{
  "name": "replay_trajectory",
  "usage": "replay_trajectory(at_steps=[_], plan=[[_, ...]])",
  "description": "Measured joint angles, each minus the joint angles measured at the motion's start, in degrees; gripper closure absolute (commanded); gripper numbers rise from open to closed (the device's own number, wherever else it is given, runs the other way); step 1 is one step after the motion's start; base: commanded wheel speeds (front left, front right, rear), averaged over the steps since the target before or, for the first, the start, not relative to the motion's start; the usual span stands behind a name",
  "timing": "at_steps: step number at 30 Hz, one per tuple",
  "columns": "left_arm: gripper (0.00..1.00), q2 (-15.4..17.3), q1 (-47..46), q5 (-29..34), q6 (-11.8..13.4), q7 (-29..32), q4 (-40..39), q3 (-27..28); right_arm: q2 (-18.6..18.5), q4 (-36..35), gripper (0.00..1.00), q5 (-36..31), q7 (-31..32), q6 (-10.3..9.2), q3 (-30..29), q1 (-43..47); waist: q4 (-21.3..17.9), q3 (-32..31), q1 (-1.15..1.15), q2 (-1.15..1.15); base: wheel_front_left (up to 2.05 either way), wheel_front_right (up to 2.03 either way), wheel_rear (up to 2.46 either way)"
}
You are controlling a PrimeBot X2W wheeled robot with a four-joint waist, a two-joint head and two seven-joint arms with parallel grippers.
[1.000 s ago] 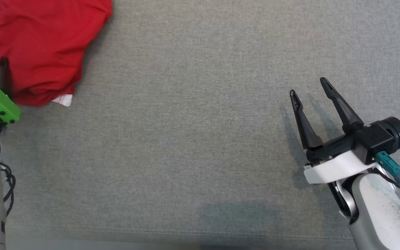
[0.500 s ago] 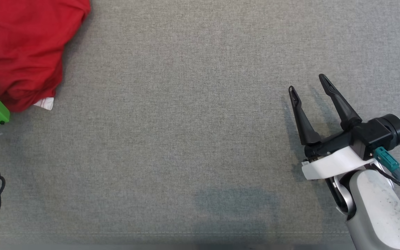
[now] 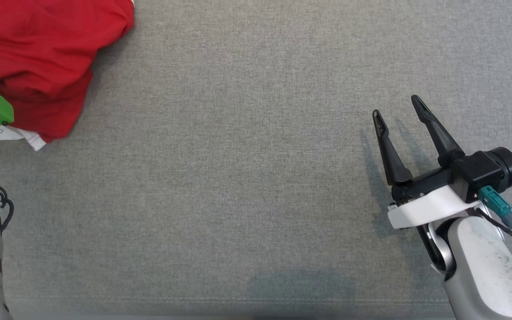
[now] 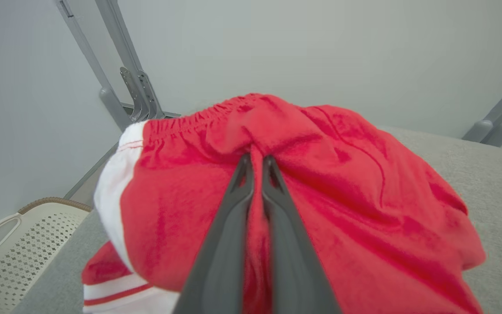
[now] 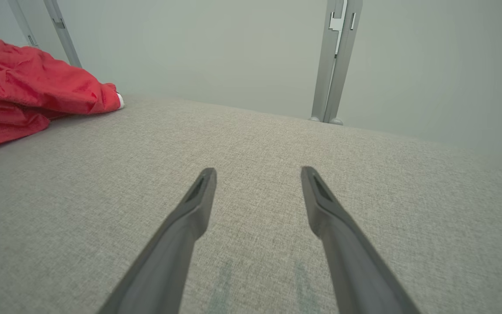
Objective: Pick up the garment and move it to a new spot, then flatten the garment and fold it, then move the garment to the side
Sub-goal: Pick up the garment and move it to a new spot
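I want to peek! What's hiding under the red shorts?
The red shorts lie bunched on the grey table, white trim peeking out at the bottom. The left claw pinches a fold on top. Whatever is beneath the heap is covered, so I cannot tell.

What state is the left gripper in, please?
Shut on the garment: the left gripper pinches a fold of its red cloth.

No readable text, labels, brands, numbers or signs in any view.
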Motion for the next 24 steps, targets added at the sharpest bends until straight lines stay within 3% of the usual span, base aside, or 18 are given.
replay_trajectory(at_steps=[6, 16, 21, 24], plan=[[1.00, -1.1, -1.6, 2.4, -0.9, -4.3, -2.9, -3.8, 0.3, 0.7, 0.00, 0.2, 0.0, -0.32, 0.2, 0.2, 0.5, -2.1, 0.00, 0.00, 0.00, 0.00, 0.00], [1.00, -8.2, -2.2, 5.3, -3.6, -6.6, -6.5, -15.0, 1.8, 1.3, 0.00, 1.4, 0.0, -0.32, 1.1, 1.0, -0.2, -6.3, 0.00, 0.00, 0.00, 0.00, 0.00], [1.00, -13.8, 2.2, 7.0, -4.1, -6.1, -6.5, -23.7, 2.8, 1.5, 0.00, 2.2, 0.0, -0.40, 1.1, 1.9, -2.7, -8.4, 0.00, 0.00, 0.00, 0.00, 0.00], [1.00, -14.5, 5.2, 7.1, -4.4, -5.2, -6.1, -27.4, 3.3, 1.8, 0.00, 2.6, 0.0, -0.44, 1.4, 3.5, -4.3, -9.4, 0.00, 0.00, 0.00, 0.00, 0.00]])
